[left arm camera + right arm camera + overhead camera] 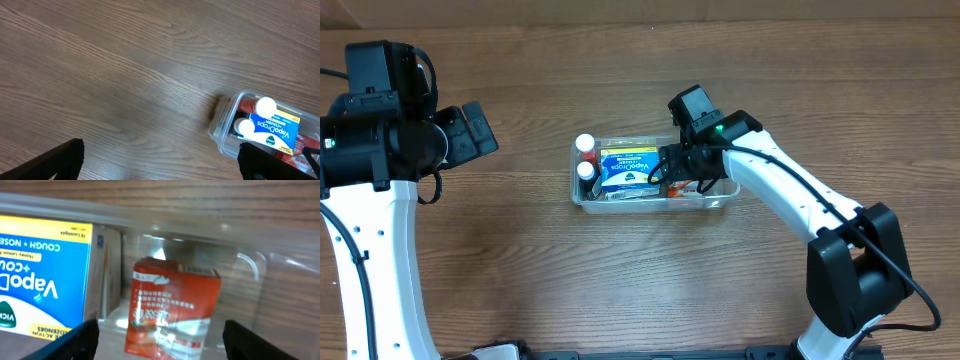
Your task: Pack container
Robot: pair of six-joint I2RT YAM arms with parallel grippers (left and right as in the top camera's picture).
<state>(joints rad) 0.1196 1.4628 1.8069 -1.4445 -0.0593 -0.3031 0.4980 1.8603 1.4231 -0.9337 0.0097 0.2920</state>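
Stretching under both arms is the brown wood-grain counter, and resting on it, directly beneath the right claw, is the clear shallow rectangular plastic container. That claw is standing wide open inside the container's end. Its fingers are flanking, not touching, the red-orange foil packet, which is leaning just ahead of them. Beside its left finger the blue-and-yellow cardboard cough-drop box is lying, with two small white-capped bottles beyond. The packet is apparently being settled into the last gap. I am advising a straight vertical move, keeping both fingers off box and wall. The left claw is hanging open and empty, with the container off to its right.
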